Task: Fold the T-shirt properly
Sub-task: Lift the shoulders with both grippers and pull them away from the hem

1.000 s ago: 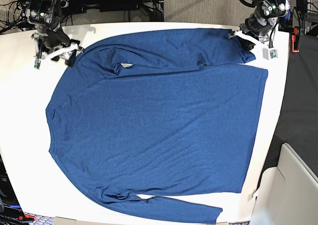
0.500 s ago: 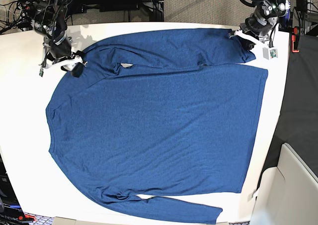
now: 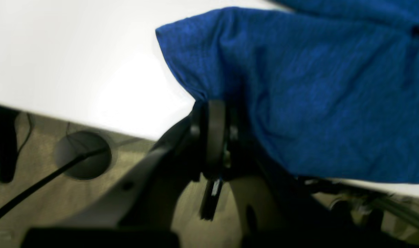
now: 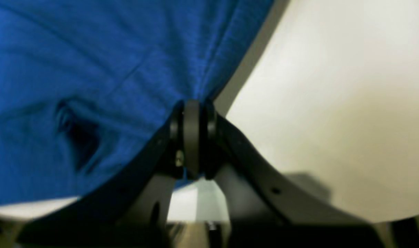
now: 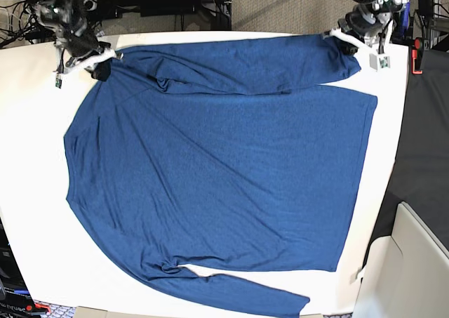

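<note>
The dark blue long-sleeved T-shirt (image 5: 224,163) lies spread flat on the white table (image 5: 28,213). One sleeve is folded along the far edge and the other runs along the near edge. My left gripper (image 5: 349,48) at the far right is shut on the cuff end of the far sleeve, as the left wrist view (image 3: 213,105) shows with blue fabric (image 3: 316,86) pinched in it. My right gripper (image 5: 102,68) at the far left is shut on the shoulder area. In the right wrist view (image 4: 192,106) the fabric (image 4: 92,69) bunches into the closed jaws.
Cables and dark equipment (image 5: 154,2) lie beyond the table's far edge. A dark floor strip and a pale box (image 5: 414,262) are at the right. A small red object (image 5: 418,55) sits by the far right corner.
Both grippers have moved toward the far edge with the fabric. The far sleeve and shoulder are pulled up and straighter, and the whole shirt has shifted a little toward the back.
</note>
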Tool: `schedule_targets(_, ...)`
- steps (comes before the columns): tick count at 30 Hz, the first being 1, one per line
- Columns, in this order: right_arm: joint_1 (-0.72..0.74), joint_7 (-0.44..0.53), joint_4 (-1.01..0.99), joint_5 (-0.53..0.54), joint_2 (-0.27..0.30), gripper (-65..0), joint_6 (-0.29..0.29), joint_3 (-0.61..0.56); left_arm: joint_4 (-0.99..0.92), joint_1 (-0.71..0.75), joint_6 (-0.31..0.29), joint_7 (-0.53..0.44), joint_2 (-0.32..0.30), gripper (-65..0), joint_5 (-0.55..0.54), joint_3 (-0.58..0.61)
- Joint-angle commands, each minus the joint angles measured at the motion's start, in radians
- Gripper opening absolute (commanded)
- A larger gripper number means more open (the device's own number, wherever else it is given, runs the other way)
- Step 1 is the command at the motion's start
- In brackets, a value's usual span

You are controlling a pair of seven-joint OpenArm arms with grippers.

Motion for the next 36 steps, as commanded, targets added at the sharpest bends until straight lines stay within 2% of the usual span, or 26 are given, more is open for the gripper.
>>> schedule_targets(1, -0.015, 0.009, 0.014, 0.003, 0.006, -64.8, 0.023, 0.016, 0.029, 0.015, -0.002, -0.018, -0.013, -64.8, -0.002, -0.003)
schedule_targets(4, -0.028, 0.009, 0.014, 0.003, 0.002, -64.8, 0.100, 0.067, 0.057, 0.026, -0.002, -0.027, -0.028, -64.8, -0.002, -0.005)
schedule_targets(9, 0.019, 0.013, 0.014, 0.003, 0.002, -64.8, 0.143, 0.117, 0.091, 0.016, -0.002, -0.088, -0.029, -64.8, -0.002, -0.006)
schedule_targets(20, 0.166, 0.013, 0.011, -0.004, 0.003, -64.8, 0.144, 0.125, 0.095, -0.143, -0.002, -0.088, -0.029, -64.8, -0.002, -0.006)
schedule_targets(30, 0.180, 0.013, 0.008, -0.006, -0.004, -64.8, 0.144, 0.125, 0.075, -0.318, -0.002, -0.087, -0.029, -64.7, -0.002, -0.043)
schedule_targets(36, 0.174, 0.013, 0.008, -0.006, -0.024, -64.8, 0.144, 0.125, -0.032, -0.355, -0.002, -0.087, -0.028, -64.6, -0.002, -0.038)
